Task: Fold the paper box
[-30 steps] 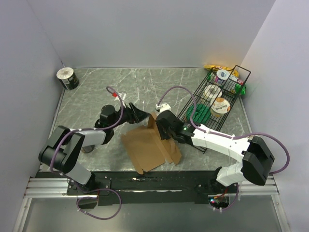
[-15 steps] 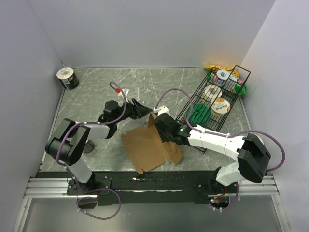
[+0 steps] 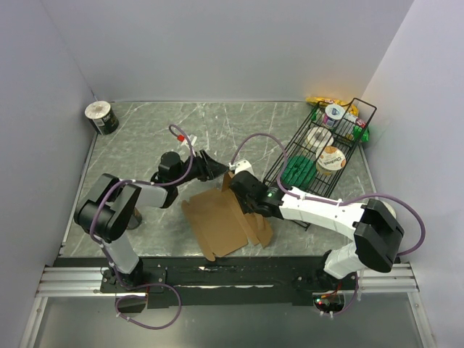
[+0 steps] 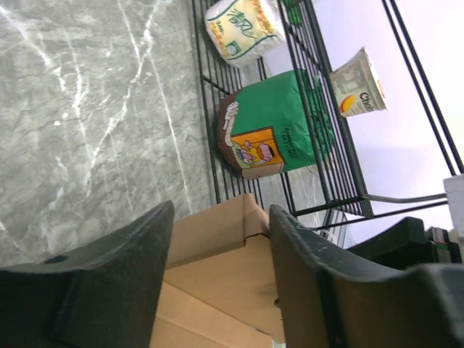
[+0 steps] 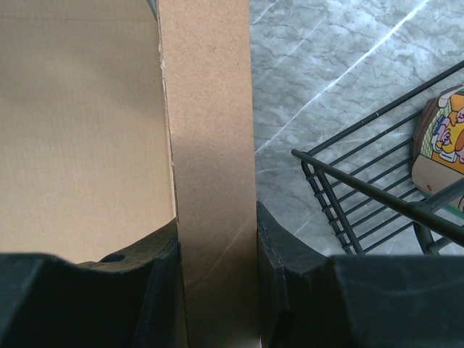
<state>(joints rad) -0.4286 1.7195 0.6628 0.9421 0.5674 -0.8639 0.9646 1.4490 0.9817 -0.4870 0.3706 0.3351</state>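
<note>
The paper box (image 3: pixel 225 221) is a brown die-cut cardboard sheet lying mostly flat on the table, with its far right edge folded up. My right gripper (image 3: pixel 235 183) is shut on that raised side flap (image 5: pixel 210 145), which stands upright between its fingers. My left gripper (image 3: pixel 215 170) is open just left of the flap's far corner; in the left wrist view the cardboard corner (image 4: pixel 228 232) sits between the two black fingers (image 4: pixel 109 283) without clear contact.
A black wire basket (image 3: pixel 322 156) stands at the right, holding a green package (image 4: pixel 279 130), paper rolls and cups. A black-and-white roll (image 3: pixel 101 117) stands at the far left corner. Snack bags (image 3: pixel 341 116) lie behind the basket.
My left gripper has moved right, toward the raised flap. My right gripper has dipped slightly with the flap still held.
</note>
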